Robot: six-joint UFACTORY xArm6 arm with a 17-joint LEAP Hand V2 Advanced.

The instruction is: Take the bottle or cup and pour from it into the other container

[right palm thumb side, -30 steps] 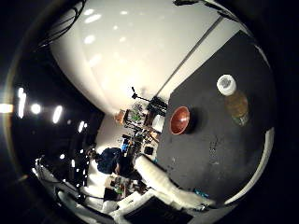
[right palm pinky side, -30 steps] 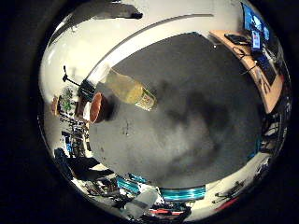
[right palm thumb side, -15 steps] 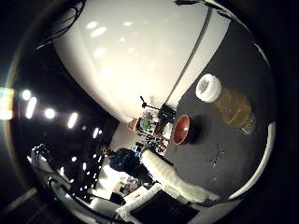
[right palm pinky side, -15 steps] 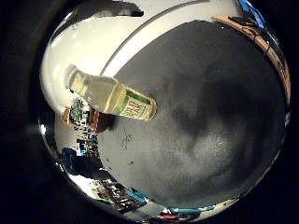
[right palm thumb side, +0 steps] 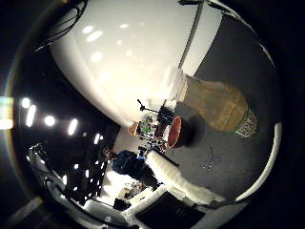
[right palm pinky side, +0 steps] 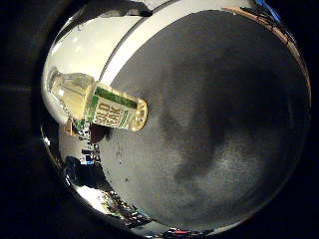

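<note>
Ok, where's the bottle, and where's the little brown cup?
bottle [right palm pinky side: 113, 108]: little finger side palm view, on its green and white label.
brown cup [right palm thumb side: 175, 132]: thumb side palm view, on its rim, beside the bottle.

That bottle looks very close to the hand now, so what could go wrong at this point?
The clear plastic bottle with a green label stands upright on the dark grey table; a clumsy approach might tip it. The reddish-brown cup stands just beside it, so it could get bumped too. If the white cap stays on, nothing will pour.
</note>
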